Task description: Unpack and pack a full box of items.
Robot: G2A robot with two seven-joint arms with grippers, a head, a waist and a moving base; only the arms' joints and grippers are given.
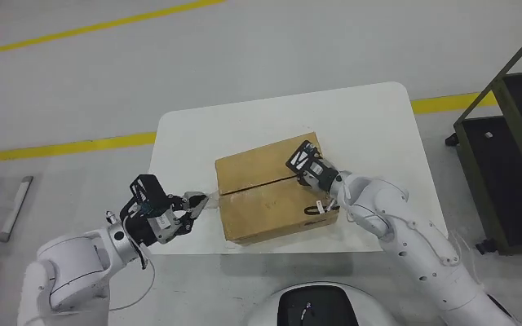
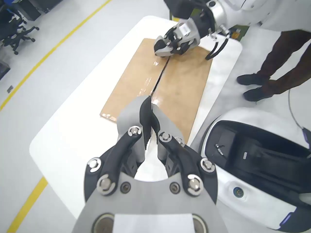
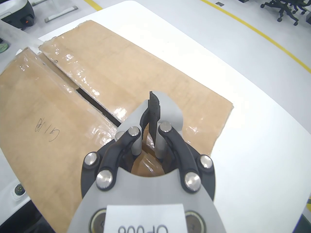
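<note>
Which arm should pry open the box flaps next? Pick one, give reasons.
Probably left. The left gripper, shut, points at the seam from the box edge, ready to slip in. The right gripper, also shut, is over a flap beside the seam.

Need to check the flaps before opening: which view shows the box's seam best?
Left wrist view: the seam runs in full from left gripper to right gripper. Right wrist view shows a dark gap; top view, a thin line.
</note>
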